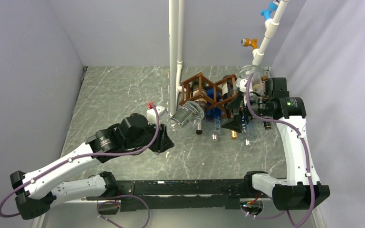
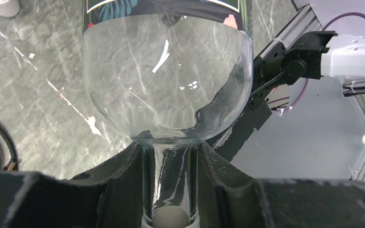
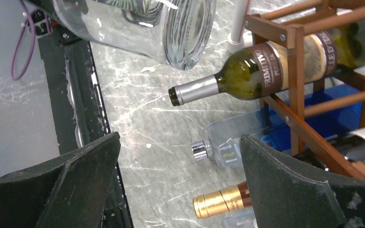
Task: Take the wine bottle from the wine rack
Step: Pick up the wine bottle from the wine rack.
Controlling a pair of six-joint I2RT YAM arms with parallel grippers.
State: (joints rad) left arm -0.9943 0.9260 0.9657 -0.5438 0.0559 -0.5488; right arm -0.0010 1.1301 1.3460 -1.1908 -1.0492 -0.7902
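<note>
While in L tool [image 2: 171, 159], clear btl [image 2: 166, 80] empty.

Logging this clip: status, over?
Left gripper shut on clear wine bottle, at neck; out of wine rack. Right gripper open, empty, facing racked bottles. Nothing blocking.

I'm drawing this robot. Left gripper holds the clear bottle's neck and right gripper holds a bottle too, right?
No: the right gripper is open and empty, the right wrist view shows. The left gripper does hold the clear bottle by its neck.
</note>
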